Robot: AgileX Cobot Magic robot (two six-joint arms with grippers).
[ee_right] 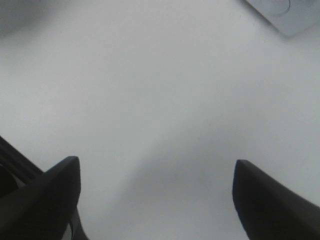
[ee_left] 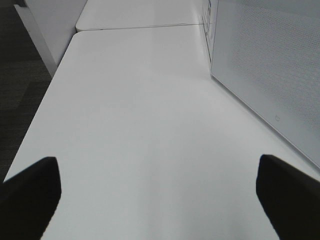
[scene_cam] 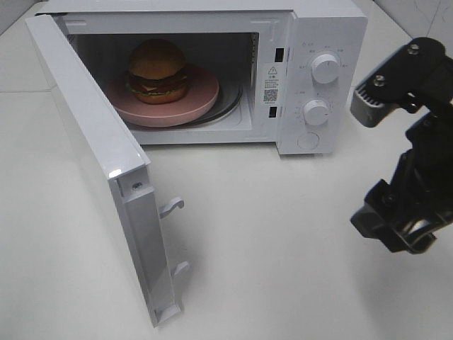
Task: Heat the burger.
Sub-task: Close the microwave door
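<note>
The burger [scene_cam: 157, 71] sits on the pink plate [scene_cam: 202, 100] inside the microwave [scene_cam: 322, 32], whose door [scene_cam: 85, 149] stands open, well apart from the right hand [ee_right: 155, 200]. That hand is released, fingers spread over the counter [scene_cam: 283, 248]. The left hand [ee_left: 157, 195] is likewise spread and holds nothing, with the door near one side.

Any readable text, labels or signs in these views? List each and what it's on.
No word or number reads clearly.
Sticker on the microwave front: warning triangle and QR code; print too small.
Marks around the upper dial and lower dial: too small.
Small mark on the door, left wrist view: blurred.
</note>
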